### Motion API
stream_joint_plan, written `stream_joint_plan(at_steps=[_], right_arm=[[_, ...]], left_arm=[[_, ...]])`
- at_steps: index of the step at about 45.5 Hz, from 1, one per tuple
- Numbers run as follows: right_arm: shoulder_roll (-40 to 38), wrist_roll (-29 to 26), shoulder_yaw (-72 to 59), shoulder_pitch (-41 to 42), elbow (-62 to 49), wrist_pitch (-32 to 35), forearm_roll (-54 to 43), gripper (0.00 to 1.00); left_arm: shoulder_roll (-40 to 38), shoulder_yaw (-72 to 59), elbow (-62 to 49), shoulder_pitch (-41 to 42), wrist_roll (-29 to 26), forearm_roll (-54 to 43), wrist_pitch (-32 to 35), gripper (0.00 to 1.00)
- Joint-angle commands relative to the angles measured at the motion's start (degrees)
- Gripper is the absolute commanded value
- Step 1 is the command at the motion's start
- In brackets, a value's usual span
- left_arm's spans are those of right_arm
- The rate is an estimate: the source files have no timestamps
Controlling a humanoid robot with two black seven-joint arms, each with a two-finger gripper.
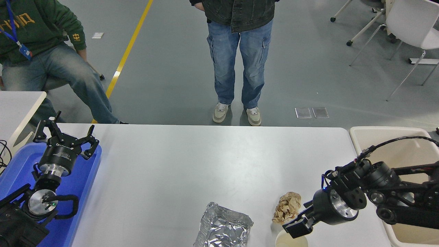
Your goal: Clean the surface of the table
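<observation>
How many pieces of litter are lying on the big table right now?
3, all near its front edge: a foil tray, a crumpled brown paper to its right, and a paper cup partly under the right gripper. More may lie out of frame.

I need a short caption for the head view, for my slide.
Right gripper reaches down at a paper cup beside crumpled brown paper and a foil tray.

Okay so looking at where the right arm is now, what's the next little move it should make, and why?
Probably ease the right gripper down around the paper cup's rim. It is angled down right over that cup at the near edge of the table surface, beside the crumpled brown paper, and holds nothing visible.
</observation>
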Motion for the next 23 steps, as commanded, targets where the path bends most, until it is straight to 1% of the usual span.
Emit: stream_joint_plan(at_steps=[1,15,17,21,23], right_arm=[[-0.55,0.48,-0.25,-2.95,-0.23,0.13,-2.74,0.99],[-0.29,0.48,2.47,-6.65,-1.72,-0.40,-3.62,0.93],[-0.20,0.48,3.43,-7.00,-2.43,-0.48,-3.53,0.91],[-0.11,0.48,5.02,-7.44,-3.22,-0.48,-3.44,0.90],[-0.02,0.48,5.46,-7.53,-3.22,-0.48,-3.44,0.86]], left_arm=[[0.00,0.00,-0.03,-0.03,0.03,0.00,0.01,1.00],[0.00,0.00,-0.03,-0.03,-0.06,0.00,0.01,1.00],[0.00,0.00,-0.03,0.05,0.03,0.00,0.01,1.00],[0.00,0.00,-0.03,0.05,-0.06,0.00,0.01,1.00],[0.00,0.00,0.06,-0.03,-0.06,0.00,0.01,1.00]])
